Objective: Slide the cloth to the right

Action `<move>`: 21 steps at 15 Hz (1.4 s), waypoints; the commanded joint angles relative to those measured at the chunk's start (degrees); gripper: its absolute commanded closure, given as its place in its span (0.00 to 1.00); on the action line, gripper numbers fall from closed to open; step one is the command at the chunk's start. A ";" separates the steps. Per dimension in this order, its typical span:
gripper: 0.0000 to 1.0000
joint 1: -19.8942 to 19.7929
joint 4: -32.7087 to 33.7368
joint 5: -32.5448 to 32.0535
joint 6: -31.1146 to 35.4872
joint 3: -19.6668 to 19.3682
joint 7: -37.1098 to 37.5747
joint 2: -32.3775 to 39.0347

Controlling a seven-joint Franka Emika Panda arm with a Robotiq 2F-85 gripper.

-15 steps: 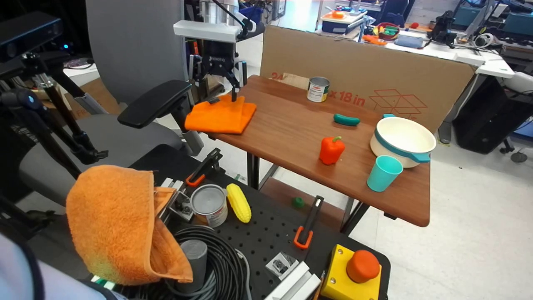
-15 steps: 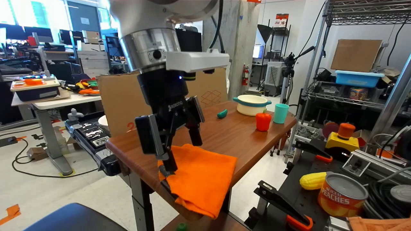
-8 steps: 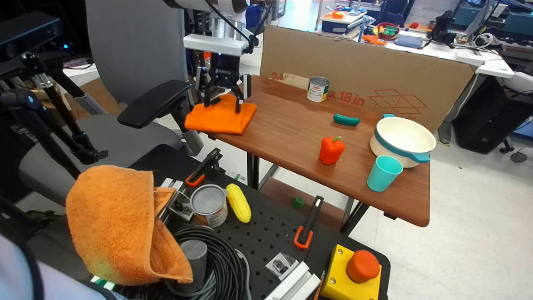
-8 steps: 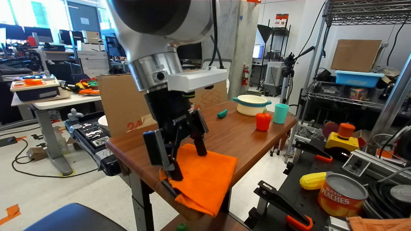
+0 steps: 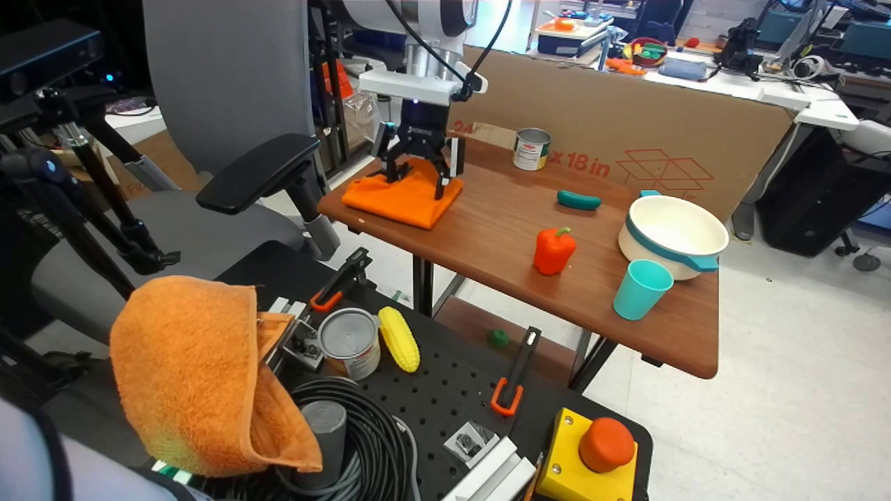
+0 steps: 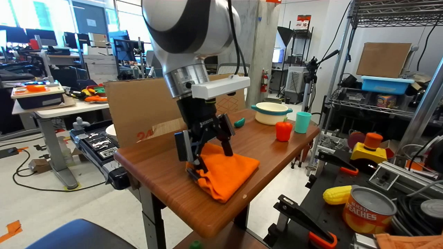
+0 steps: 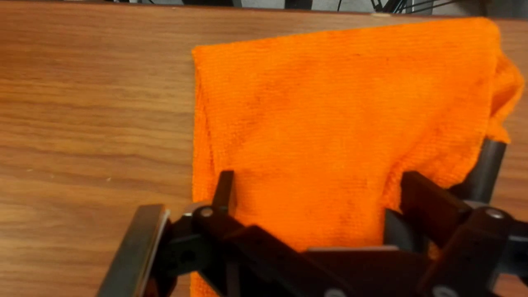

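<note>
A folded orange cloth (image 5: 400, 202) lies on the brown table near its end, and it also shows in an exterior view (image 6: 235, 176) and fills much of the wrist view (image 7: 330, 103). My gripper (image 5: 418, 185) is over the cloth, pointing down, and its tips appear to touch it. In the wrist view my gripper (image 7: 319, 175) is open with its two fingers wide apart and cloth spread beneath them. A dark object (image 7: 486, 173) pokes out at the cloth's edge beside one finger; most of it is hidden.
On the table stand a tin can (image 5: 532, 153), a green toy vegetable (image 5: 578, 200), a red pepper (image 5: 555, 252), a cream pot (image 5: 644, 243) and a teal cup (image 5: 642, 291). Cardboard (image 5: 592, 104) stands behind the table. Another orange towel (image 5: 188, 369) hangs in front.
My gripper has come down onto the cloth. It and the cloth have moved right in an exterior view; the cloth, which overhung the table's end before, now lies on the tabletop.
</note>
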 commanded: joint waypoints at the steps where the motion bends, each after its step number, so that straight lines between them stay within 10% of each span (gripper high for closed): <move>1: 0.00 -1.52 0.67 -0.38 0.87 -2.67 1.95 -0.27; 21: 0.00 -0.35 1.24 -11.47 -2.43 -6.48 6.56 -3.78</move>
